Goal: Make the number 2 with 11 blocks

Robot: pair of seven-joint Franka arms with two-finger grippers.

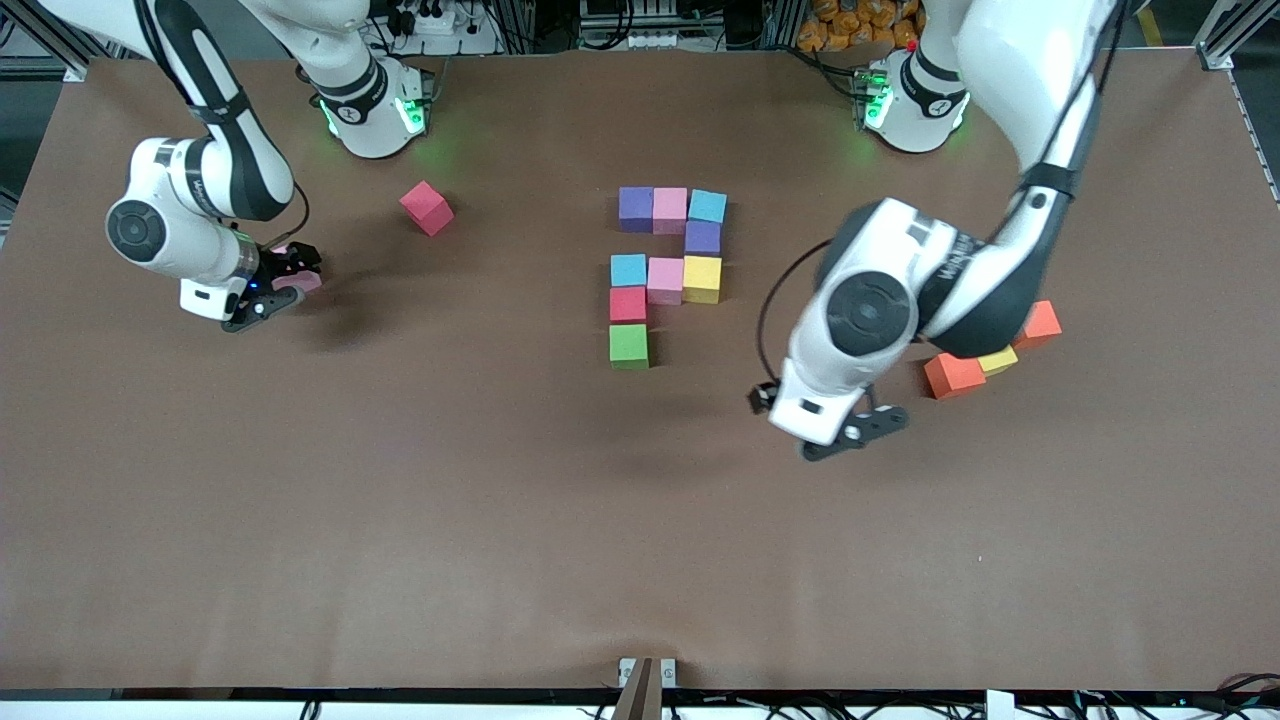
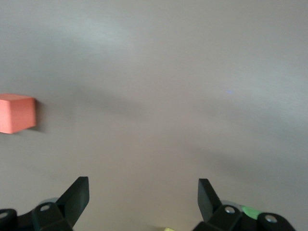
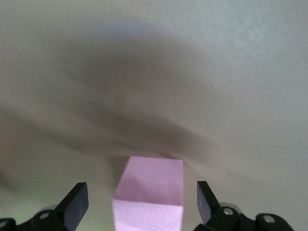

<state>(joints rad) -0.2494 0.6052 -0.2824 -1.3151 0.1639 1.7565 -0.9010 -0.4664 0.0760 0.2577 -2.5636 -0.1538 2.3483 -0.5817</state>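
On the brown table [image 1: 400, 520], our right gripper [image 3: 142, 204] straddles a small pink foam cube [image 3: 150, 195], jaws wide, ungripped; left gripper [image 2: 143, 202] hangs open, empty.

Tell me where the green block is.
In the front view, the green block sits mid-table at the digit's end nearest the front camera, touching the red block, which lies just farther from the camera.

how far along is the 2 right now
Nine blocks already sit in the figure: three rows plus a red and a green cube running down, so the bottom row needs two more. The open right gripper straddles a pink cube, not yet gripped. The left gripper hangs open, empty, near the spare orange cube.
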